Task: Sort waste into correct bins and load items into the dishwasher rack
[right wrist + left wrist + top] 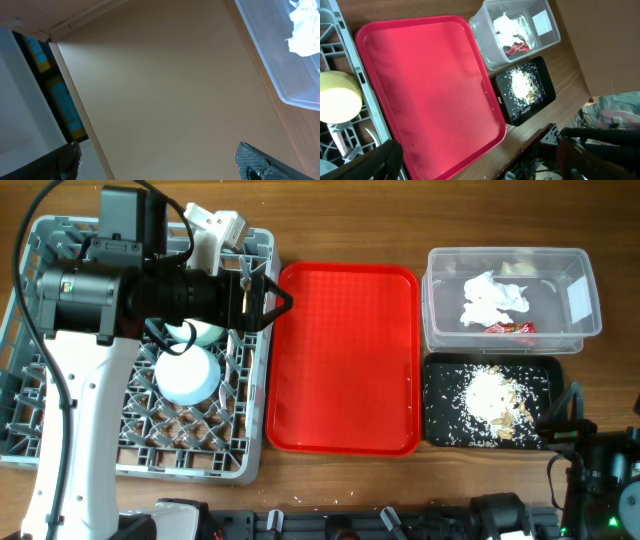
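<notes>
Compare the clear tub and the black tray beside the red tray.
The clear tub is see-through and deep; the black tray is opaque and shallow. The tub holds a crumpled napkin and red foil wrapper; the tray holds pale rice-like scraps. The tub has a white label; the tray has none. Both are rectangular.

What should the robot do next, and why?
Probably keep the left gripper still and finish moving the right one by the black tray: the red tray is bare, napkin and wrapper lie in the clear tub, rice scraps in the black tray.
</notes>
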